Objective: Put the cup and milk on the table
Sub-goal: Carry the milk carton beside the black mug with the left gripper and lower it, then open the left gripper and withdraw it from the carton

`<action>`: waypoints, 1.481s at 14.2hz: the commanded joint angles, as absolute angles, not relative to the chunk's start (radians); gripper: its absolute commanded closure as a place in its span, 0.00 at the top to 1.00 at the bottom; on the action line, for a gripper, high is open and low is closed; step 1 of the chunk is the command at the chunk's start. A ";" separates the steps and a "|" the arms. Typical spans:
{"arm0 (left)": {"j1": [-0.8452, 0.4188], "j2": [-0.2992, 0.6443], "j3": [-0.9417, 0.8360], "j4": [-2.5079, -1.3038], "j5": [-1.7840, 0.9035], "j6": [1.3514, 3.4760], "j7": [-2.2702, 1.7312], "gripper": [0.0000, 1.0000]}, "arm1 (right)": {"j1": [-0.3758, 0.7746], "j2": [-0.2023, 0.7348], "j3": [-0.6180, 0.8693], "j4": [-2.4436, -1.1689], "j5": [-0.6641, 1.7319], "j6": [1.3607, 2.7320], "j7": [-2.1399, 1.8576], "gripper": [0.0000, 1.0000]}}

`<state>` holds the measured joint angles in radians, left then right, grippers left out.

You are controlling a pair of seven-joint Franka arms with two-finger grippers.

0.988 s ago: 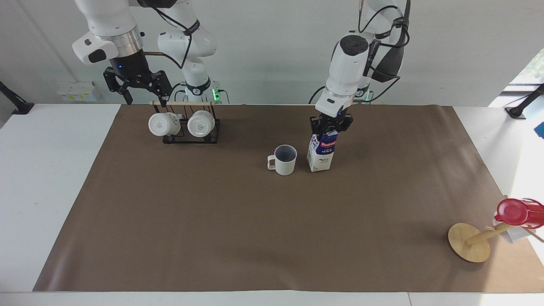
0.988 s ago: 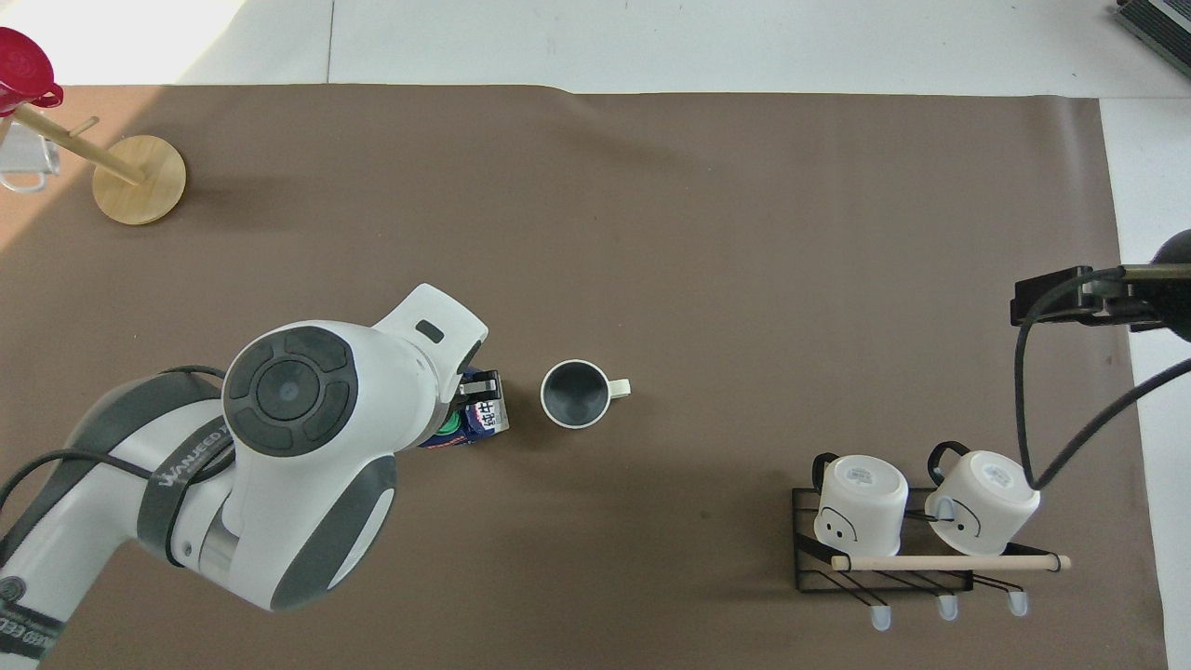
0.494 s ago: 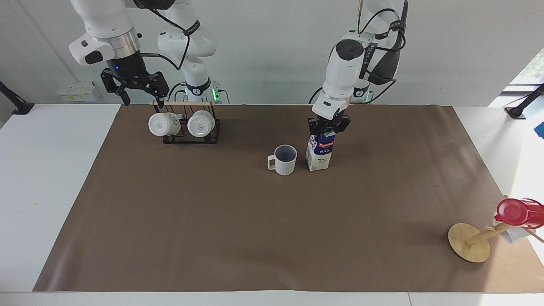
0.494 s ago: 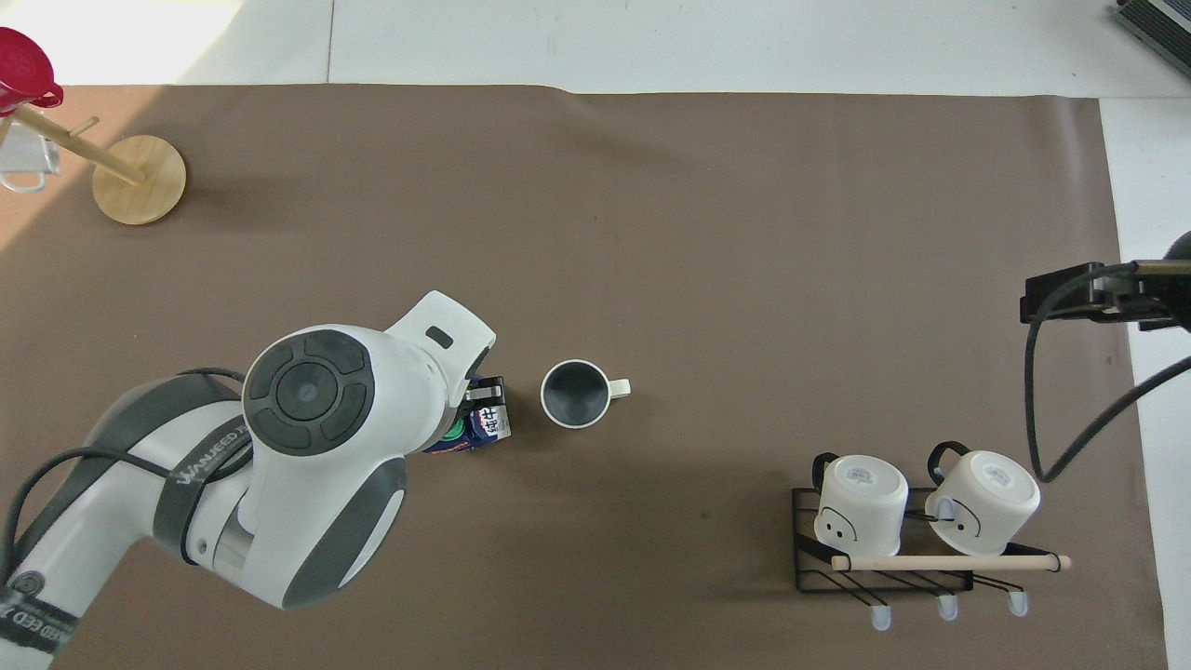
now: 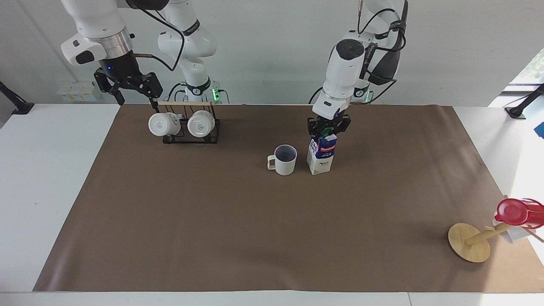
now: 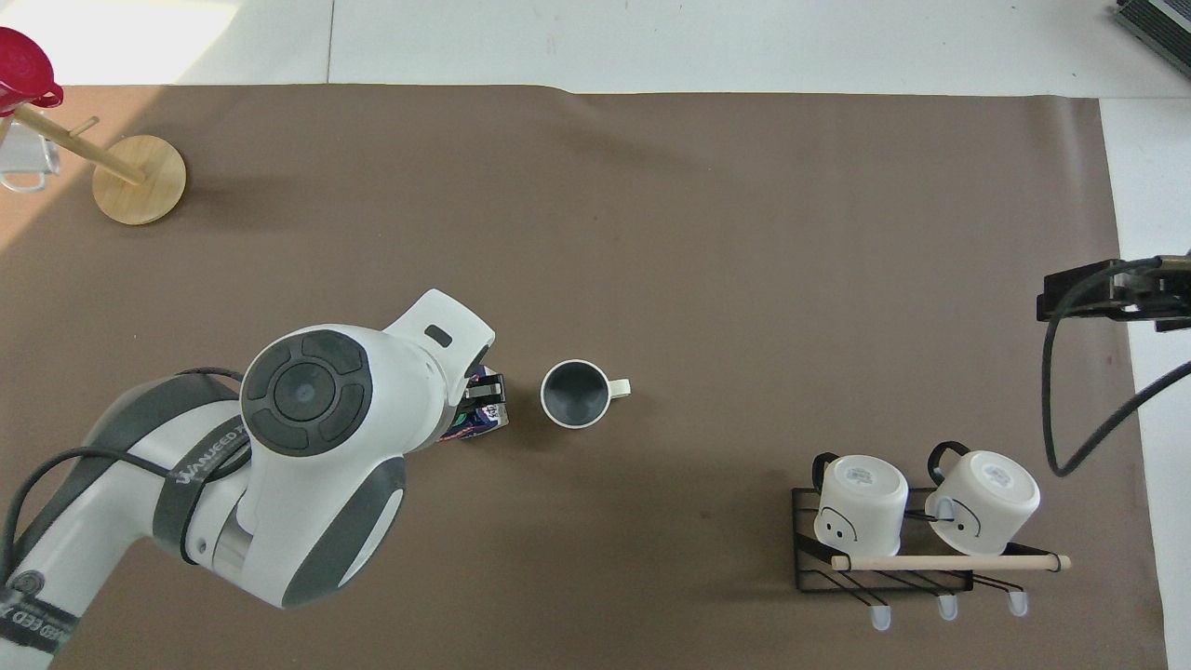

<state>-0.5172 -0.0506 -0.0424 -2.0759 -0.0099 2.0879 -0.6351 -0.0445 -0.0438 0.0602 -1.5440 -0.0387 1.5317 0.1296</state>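
The milk carton (image 5: 321, 154) is standing upright on the bench (image 5: 59, 170) beside the cup (image 5: 284, 159), the left hand (image 5: 328, 129) is spreading around its cap, and any snag in lifting could be tipping it into the cup.

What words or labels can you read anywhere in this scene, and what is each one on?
"MILK": on the white lower face of the milk carton.
"WANEED": on the left arm's grey band, seen from overhead; further letters are cut off.
The carton's red label and the mugs' printed bases: too small to read.
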 commanded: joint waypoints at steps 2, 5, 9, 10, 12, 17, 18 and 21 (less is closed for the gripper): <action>-0.531 -0.058 -0.031 -2.079 -0.002 2.094 -0.647 1.00 | -0.055 -0.037 0.066 -1.531 -0.035 1.523 0.109 1.00; -0.526 -0.095 -0.031 -2.051 -0.003 2.062 -0.646 1.00 | -0.054 -0.037 0.066 -1.531 -0.035 1.523 0.109 1.00; -0.512 -0.100 -0.018 -1.921 -0.005 1.883 -0.627 1.00 | -0.055 -0.037 0.066 -1.531 -0.035 1.526 0.106 1.00; -0.480 -0.100 -0.020 -1.890 -0.003 1.846 -0.603 1.00 | -0.055 -0.035 0.066 -1.529 -0.037 1.526 0.106 1.00; -0.427 -0.100 -0.017 -1.814 -0.003 1.743 -0.470 1.00 | -0.052 -0.038 0.067 -1.529 -0.049 1.516 0.109 1.00; -0.243 -0.098 -0.015 -1.666 -0.006 1.579 -0.204 1.00 | -0.055 -0.048 0.063 -1.519 -0.055 1.494 0.109 1.00; -0.217 -0.098 -0.015 -1.648 -0.006 1.553 -0.186 1.00 | -0.057 -0.046 0.063 -1.519 -0.054 1.482 0.107 1.00; -0.155 -0.098 -0.012 -1.600 0.000 1.491 -0.094 1.00 | -0.058 -0.034 0.066 -1.481 -0.057 1.448 0.107 1.00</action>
